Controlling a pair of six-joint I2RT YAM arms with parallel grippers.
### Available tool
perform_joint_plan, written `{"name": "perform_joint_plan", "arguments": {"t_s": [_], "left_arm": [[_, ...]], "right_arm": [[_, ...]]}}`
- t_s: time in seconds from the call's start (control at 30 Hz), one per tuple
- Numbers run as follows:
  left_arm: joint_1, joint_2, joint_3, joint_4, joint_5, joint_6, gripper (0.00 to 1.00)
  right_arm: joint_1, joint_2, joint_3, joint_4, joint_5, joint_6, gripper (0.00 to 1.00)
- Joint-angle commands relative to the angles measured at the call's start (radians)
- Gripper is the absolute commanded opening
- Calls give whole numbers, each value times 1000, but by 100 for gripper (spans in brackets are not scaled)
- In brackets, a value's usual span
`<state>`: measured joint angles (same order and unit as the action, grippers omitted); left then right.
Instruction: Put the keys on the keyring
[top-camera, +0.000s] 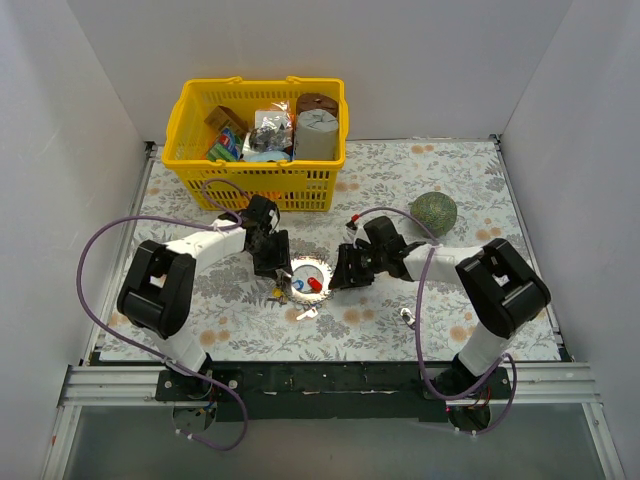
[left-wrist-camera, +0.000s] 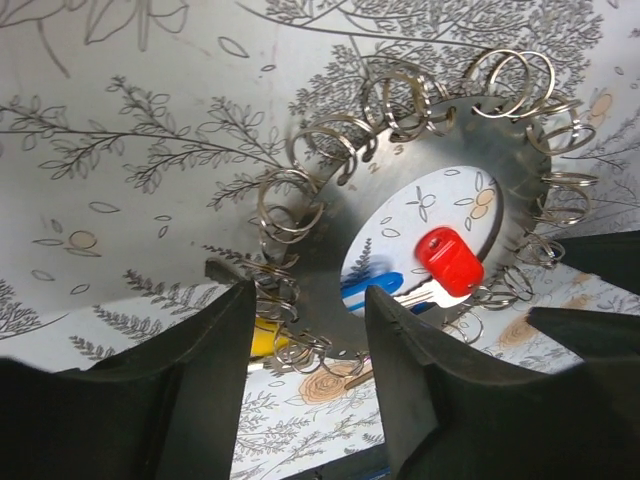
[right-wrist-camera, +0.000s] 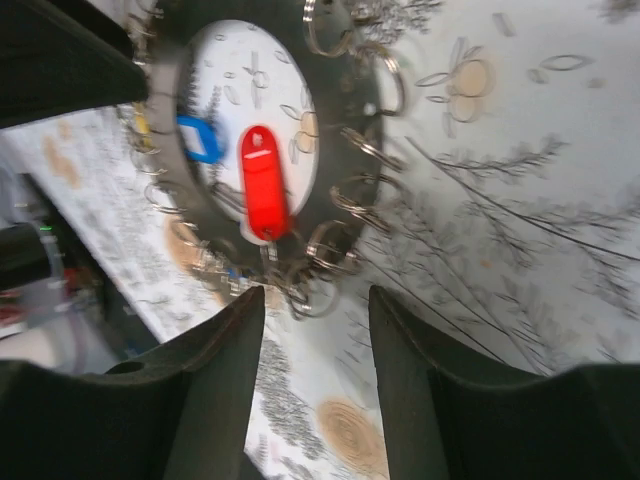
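Here the red key (right-wrist-camera: 262, 182) lies lengthwise inside keyring (left-wrist-camera: 325, 235).

The keyring (left-wrist-camera: 345, 235) is silver-grey. It lies with a red key head (left-wrist-camera: 450, 260), a blue key head (left-wrist-camera: 372, 287) and a yellow key head (left-wrist-camera: 262, 337). The tablecloth (left-wrist-camera: 130, 120) is white with grey leaf outlines.

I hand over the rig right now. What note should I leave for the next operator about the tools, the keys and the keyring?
Left tool: open, fingers either side of the near rim of the keyring.
Right tool: open, just outside the opposite rim, holding nothing.
Red key and blue key lie in the ring's hollow centre; yellow key is at the rim by the left tool.
Done: cannot tell whether any key is hooked on.
Left: check each key, hook on the loose ones.
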<state>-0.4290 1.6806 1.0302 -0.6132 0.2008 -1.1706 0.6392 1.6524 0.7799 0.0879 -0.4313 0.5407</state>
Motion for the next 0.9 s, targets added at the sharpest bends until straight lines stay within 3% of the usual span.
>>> {"name": "perform_joint_plan", "arguments": {"t_s": [0.0,0.2,0.57,0.63,0.77,0.87], "left_arm": [[-4,-22,-31,47,58,-1,42],[-4,-73,-91,63,78,-34,35],[-48,-182,-186,70,66,-96,34],[-50,-202,-187,63,46,-97,36],[-48,-222,-135,21,-23,-81,49],[-48,-236,-105,6,-46,-69,51]], "right_arm": [[2,85,48,93,-64,67,54],[2,129,113,98,-75,79,53],[2,158,282,-65,0,-21,54],[2,130,279,-117,46,-51,56],[2,54,251,-163,91,-97,57],[8,-12,219,-195,88,-119,56]]}}
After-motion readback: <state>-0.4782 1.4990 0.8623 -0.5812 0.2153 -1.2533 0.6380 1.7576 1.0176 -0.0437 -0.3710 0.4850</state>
